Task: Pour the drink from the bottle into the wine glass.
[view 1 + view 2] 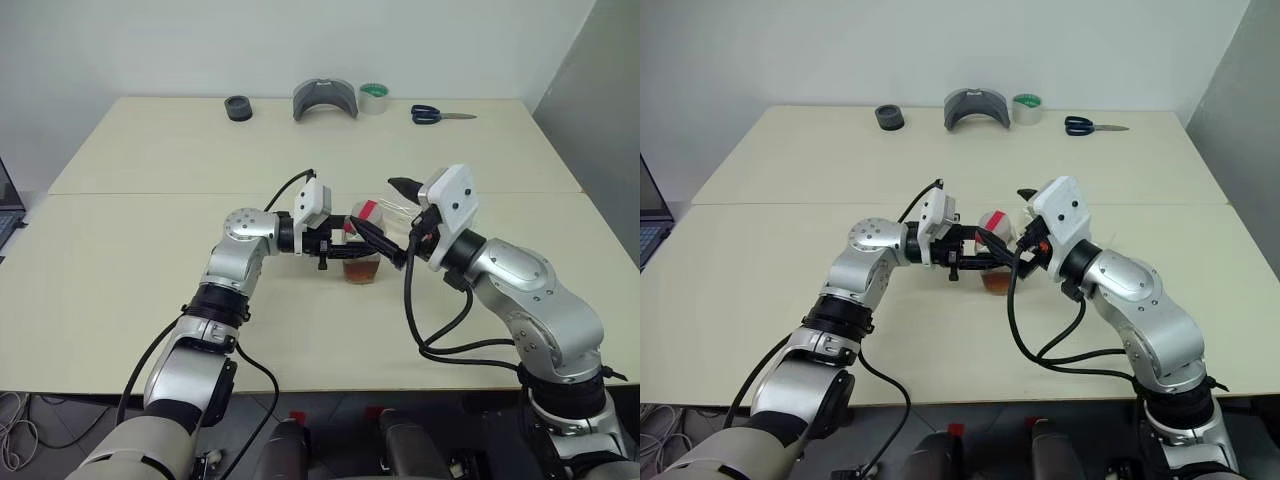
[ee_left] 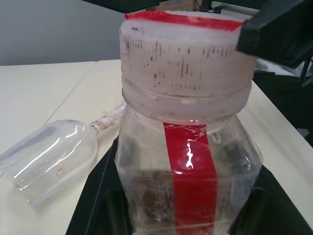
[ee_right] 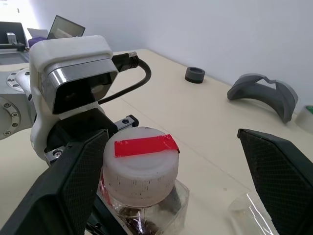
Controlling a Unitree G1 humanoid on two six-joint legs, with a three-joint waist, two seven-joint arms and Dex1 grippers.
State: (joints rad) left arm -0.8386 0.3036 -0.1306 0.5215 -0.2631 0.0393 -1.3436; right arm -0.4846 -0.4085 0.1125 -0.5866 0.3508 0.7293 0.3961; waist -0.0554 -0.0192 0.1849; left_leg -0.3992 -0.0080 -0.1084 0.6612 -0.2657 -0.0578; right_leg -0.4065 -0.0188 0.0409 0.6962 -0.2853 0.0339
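My left claw [image 1: 350, 243] is clenched on the bottle [image 2: 188, 166], held upright near the middle of the tabletop [image 1: 150, 290]; the cap [image 3: 142, 164] is whitish with a red strip, still on; the drink [image 1: 361, 271] shows reddish-brown low in the bottle; the wine glass [image 2: 46, 159] lies on its side just beyond; my right claw [image 3: 171, 181] is released, fingers spread either side of the cap.

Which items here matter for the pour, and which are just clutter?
Job:
- bottle, cap on, held in the left claw
- drink in its base
- wine glass, lying on its side
- right claw, open around the cap

Lying about, far table edge:
- scissors
- tape roll
- grey curved part
- black ring
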